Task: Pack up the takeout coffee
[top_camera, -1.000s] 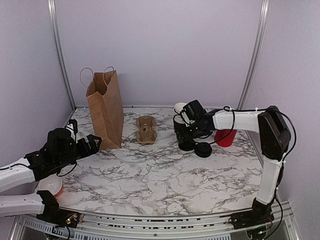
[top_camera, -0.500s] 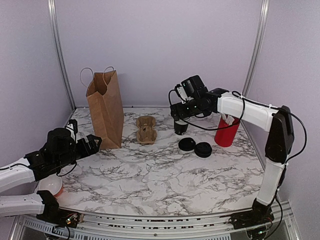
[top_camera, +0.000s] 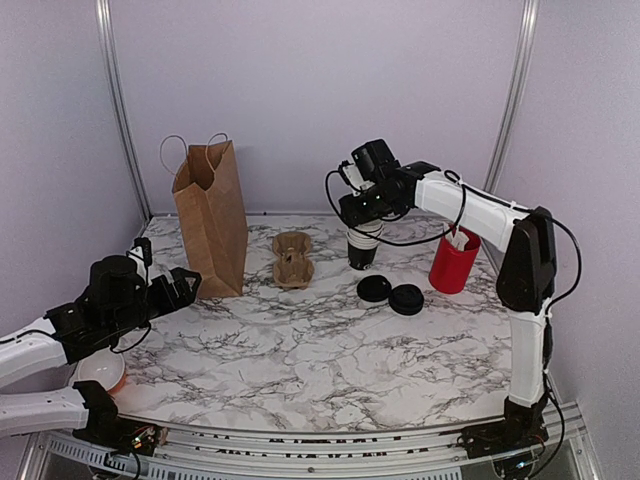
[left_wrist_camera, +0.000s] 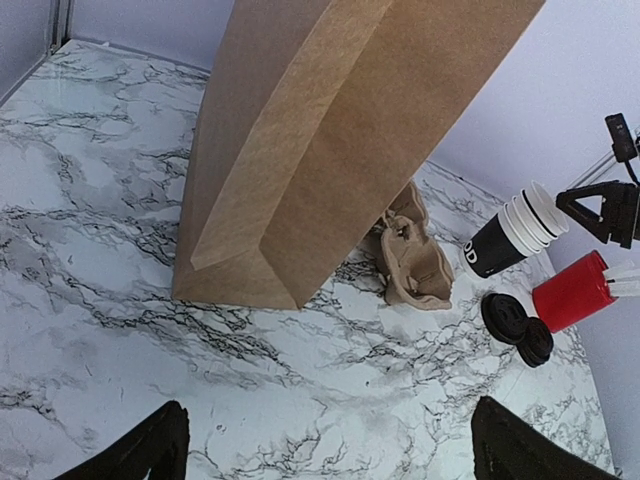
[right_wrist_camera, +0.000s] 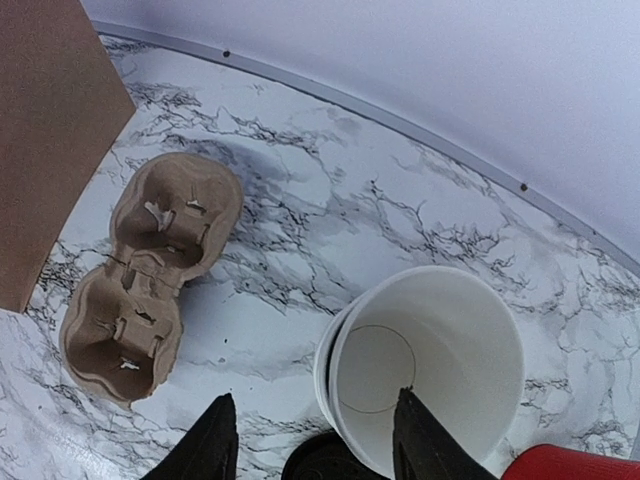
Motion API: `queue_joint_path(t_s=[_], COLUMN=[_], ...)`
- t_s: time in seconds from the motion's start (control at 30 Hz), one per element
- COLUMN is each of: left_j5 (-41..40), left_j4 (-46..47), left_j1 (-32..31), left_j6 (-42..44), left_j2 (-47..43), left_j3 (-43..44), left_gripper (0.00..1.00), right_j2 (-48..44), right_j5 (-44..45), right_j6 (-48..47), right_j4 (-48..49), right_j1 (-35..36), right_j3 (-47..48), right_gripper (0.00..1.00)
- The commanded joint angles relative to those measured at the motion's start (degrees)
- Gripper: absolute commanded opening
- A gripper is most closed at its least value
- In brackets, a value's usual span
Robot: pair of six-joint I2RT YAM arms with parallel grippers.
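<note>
The marbled worktop (top_camera: 300,360) carries a tall brown paper bag (top_camera: 211,215), upright just ahead of the left gripper (top_camera: 186,285). That gripper's fingers are spread wide with nothing between them. A cardboard cup carrier (top_camera: 293,259) lies flat between the bag and the right gripper (top_camera: 361,212), off to that gripper's left. A red tub (top_camera: 452,262) stands lower down on the right gripper's right side. The right gripper hovers just above a stack of lidless black cups (top_camera: 362,246) with white rims, its fingers half open and closing astride the top cup's rim. A loose black lid is the round shape nearest the stack. It sits on the worktop below the right gripper, on its near side and free of it. A second loose black lid (top_camera: 406,299) touches the first lid's right side.
</note>
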Motion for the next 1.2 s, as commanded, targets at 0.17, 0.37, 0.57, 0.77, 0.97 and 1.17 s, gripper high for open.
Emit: queue_joint_path(t_s=[0.17,0.37,0.57,0.77,0.97,1.17], left_j5=[0.43,0.50,0.43,0.52,0.65,0.83], left_j4=[-1.74,-1.78,-1.74,-1.82,-1.66,-1.43], left_j1=[0.52,0.61,0.61,0.67,0.72,0.69], left_j6=[-0.99,-1.07,-0.99,-1.08,-1.25,-1.34], left_j2=[-1.05,-0.97,-0.89,-0.98,-0.43,-0.12], left_j3=[-0.60,-0.75,-0.68,-0.86,-0.94,-0.95], left_gripper=[0.99,0.99,0.99,0.99,0.99,0.99], right_j2=[2.80,4.09,5.28,5.47,5.89,6.09], right_j5=[-3.01,-3.34,-2.69,-1.20,-0.93,-0.86], right_j6=[-0.27,-0.36,-0.46,-0.51,-0.56,-0.54], right_j4=[-2.81,-3.01,-3.28,-3.08,-3.29,-3.21], right_j1=[-2.12,-2.30,-2.31,-2.30,-2.20,-1.97], right_j3=[4.43,5.54,6.68,6.77,7.03,7.08], right_gripper=[0.38,0.33,0.26,0.19,0.16,0.14])
